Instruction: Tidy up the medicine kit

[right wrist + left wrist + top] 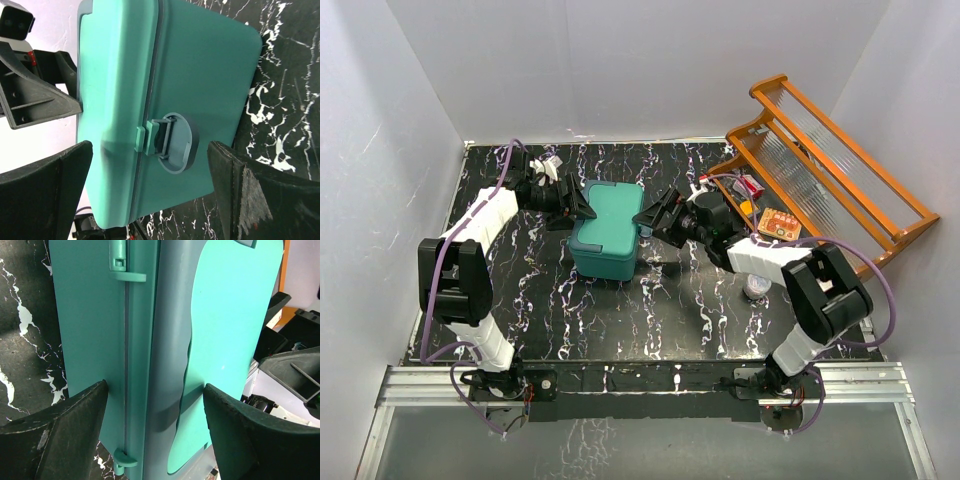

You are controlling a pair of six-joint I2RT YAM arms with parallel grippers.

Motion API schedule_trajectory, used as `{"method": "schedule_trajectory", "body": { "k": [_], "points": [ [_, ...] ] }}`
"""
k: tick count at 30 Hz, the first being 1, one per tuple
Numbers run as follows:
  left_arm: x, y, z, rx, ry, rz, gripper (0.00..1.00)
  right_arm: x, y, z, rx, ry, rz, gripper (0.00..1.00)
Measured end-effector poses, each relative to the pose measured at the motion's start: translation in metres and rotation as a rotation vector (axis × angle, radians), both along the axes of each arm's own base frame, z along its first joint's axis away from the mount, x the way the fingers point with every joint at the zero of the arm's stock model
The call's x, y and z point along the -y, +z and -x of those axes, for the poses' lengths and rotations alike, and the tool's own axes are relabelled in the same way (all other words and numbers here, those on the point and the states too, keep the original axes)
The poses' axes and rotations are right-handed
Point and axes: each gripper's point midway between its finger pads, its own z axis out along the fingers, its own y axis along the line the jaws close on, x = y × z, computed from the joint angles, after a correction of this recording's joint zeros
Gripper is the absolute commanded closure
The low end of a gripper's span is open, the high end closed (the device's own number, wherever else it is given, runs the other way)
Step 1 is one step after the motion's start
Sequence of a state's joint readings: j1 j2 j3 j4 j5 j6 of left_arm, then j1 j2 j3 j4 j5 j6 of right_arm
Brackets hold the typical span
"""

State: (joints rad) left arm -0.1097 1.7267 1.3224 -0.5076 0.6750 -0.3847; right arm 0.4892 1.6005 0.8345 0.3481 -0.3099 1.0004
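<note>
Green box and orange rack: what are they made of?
The medicine kit looks like smooth teal plastic: moulded rounded corners and a soft sheen. The orange rack seems varnished wood, from its glossy straight bars; its clear ribbed panels may be plastic or glass.

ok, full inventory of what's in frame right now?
medicine kit: one, teal, table centre, lid down
rack: one, orange wood, far right corner
packet: one, orange, at the rack's near end
small container: one, pale, beside the right arm
table: one, black marbled
left gripper: one, black, open, at the kit's left side
right gripper: one, black, open, at the kit's right side
</note>
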Motion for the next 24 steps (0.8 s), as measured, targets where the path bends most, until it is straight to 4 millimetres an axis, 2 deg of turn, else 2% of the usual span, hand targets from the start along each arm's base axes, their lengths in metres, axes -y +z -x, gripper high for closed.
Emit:
{"method": "schedule_trajectory", "body": {
  "k": [4,10,13,17,24],
  "points": [
    [0.000,0.000,0.000,-0.001,0.000,0.000,0.26,-0.009,-0.003,0.002,-0.014,0.030,-0.077,0.05],
    [0.000,0.000,0.000,0.000,-0.001,0.002,0.26,-0.015,0.006,0.001,-0.001,0.045,-0.139,0.20],
    [0.000,0.000,0.000,-0.001,-0.001,0.002,0.26,-0.015,0.006,0.001,-0.001,0.041,-0.137,0.28],
    [0.000,0.000,0.000,-0.001,-0.001,0.002,0.26,-0.010,-0.004,0.002,-0.036,0.020,-0.100,0.35],
    [0.000,0.000,0.000,-0.001,-0.001,0.002,0.26,-0.005,0.003,-0.003,-0.039,-0.007,-0.043,0.41]
  ]
}}
